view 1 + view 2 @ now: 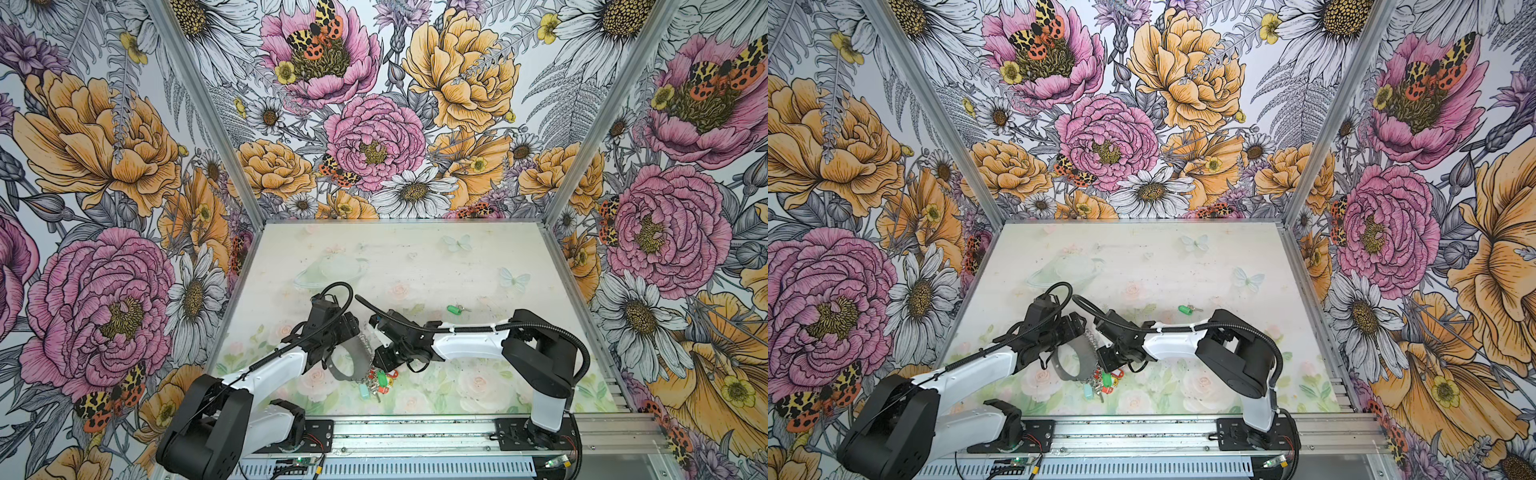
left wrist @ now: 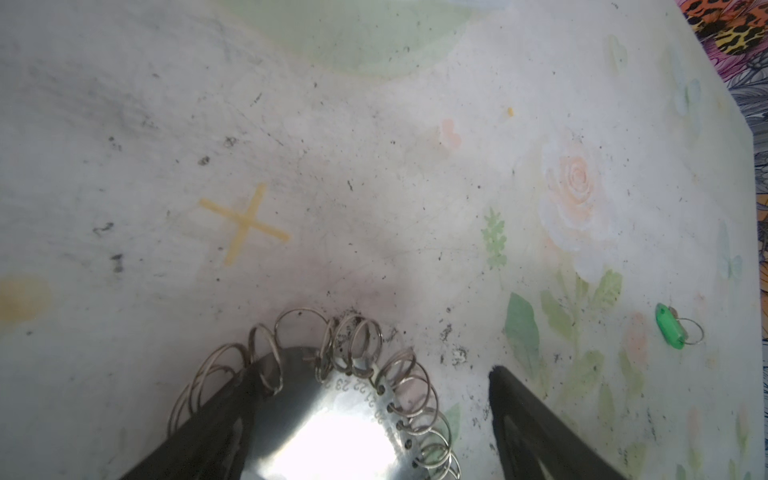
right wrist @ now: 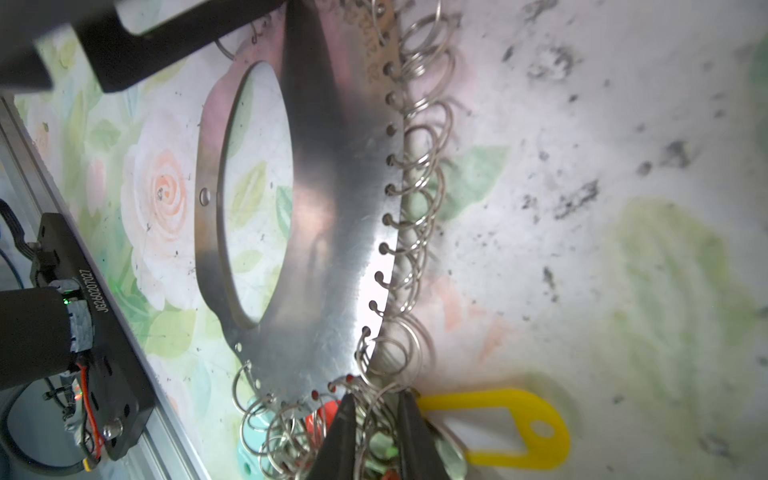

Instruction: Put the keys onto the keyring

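Both reach inward at lower centre: left gripper [image 2: 372, 372] wide astride the keyring [image 1: 356, 358], which runs up-down in both top views; right gripper [image 3: 376, 415] narrow around small rings [image 3: 419, 174], grip unclear.

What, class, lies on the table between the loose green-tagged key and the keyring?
Nothing visible: the left wrist view shows bare table between green-tagged key and keyring. In a top view the right arm crosses above that stretch.

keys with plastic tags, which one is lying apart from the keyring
The green-tagged key, lying alone farther back on the table. The other tagged keys are bunched together at the near edge of the keyring.
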`<move>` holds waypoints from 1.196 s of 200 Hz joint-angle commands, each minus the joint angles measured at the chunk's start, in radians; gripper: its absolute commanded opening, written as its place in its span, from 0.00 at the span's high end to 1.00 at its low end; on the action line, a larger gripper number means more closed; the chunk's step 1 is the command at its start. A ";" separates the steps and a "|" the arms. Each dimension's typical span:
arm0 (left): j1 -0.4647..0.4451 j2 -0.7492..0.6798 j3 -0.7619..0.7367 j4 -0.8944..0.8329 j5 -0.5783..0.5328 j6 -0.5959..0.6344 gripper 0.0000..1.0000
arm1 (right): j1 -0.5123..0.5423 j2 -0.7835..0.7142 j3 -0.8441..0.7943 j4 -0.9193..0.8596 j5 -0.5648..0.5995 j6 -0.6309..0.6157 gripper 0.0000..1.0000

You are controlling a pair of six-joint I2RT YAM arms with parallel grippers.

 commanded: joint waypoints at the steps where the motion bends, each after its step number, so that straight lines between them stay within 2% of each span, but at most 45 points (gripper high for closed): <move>1: 0.010 0.043 0.002 0.053 0.013 -0.008 0.12 | 0.007 -0.056 -0.024 -0.023 0.020 -0.004 0.81; 29: 0.009 0.072 0.012 0.064 0.024 -0.002 0.12 | -0.004 -0.089 -0.016 -0.023 0.019 -0.018 0.81; 68: 0.005 0.028 0.007 0.060 0.036 -0.001 0.12 | -0.072 -0.080 0.025 -0.020 0.040 0.080 0.81; 153: 0.003 -0.042 -0.011 0.032 0.016 -0.005 0.11 | -0.051 0.020 0.057 0.040 0.017 0.245 0.81; 239: 0.003 -0.064 -0.027 0.031 0.013 -0.005 0.10 | -0.059 0.072 0.060 0.095 -0.006 0.307 0.77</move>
